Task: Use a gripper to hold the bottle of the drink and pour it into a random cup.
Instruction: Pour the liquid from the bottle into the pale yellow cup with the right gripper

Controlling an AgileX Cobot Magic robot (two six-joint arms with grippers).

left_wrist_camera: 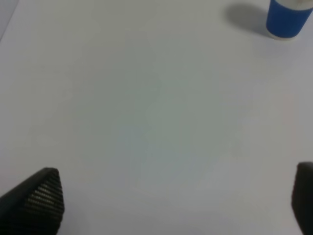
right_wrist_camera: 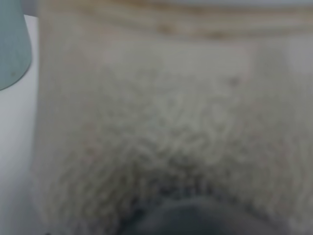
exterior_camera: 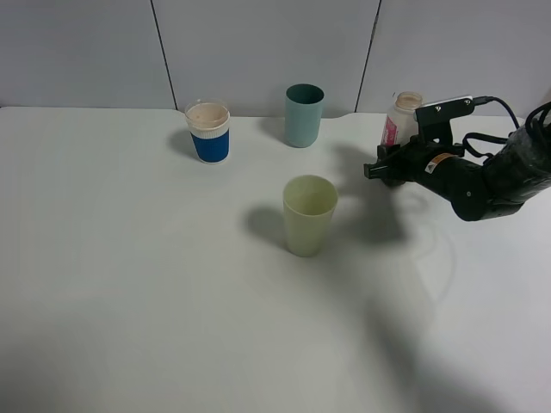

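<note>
Right up against the right wrist cam is the bottle [right_wrist_camera: 161, 122], so close it's just a pale blurry blob filling the view, with a sliver of the teal cup [right_wrist_camera: 12, 44] off to one side. No fingers show there, so honestly I can't tell whether the right gripper [exterior_camera: 375, 169] has clamped on or just sits at it. From the high cam that gripper covers the bottle's lower half, and only the capless neck and a bit of pink label poke out above. The bottle stands upright near the desk's [exterior_camera: 129, 284] far edge, toward the far right corner. The pale yellow-green cup [exterior_camera: 309, 215] sits around the middle of the desk, well apart from it. The teal cup is mid far edge, with the blue cup [exterior_camera: 208, 131] further toward the far left corner. The left gripper [left_wrist_camera: 175, 196] hangs over bare desk, fingers spread wide, holding nothing.
</note>
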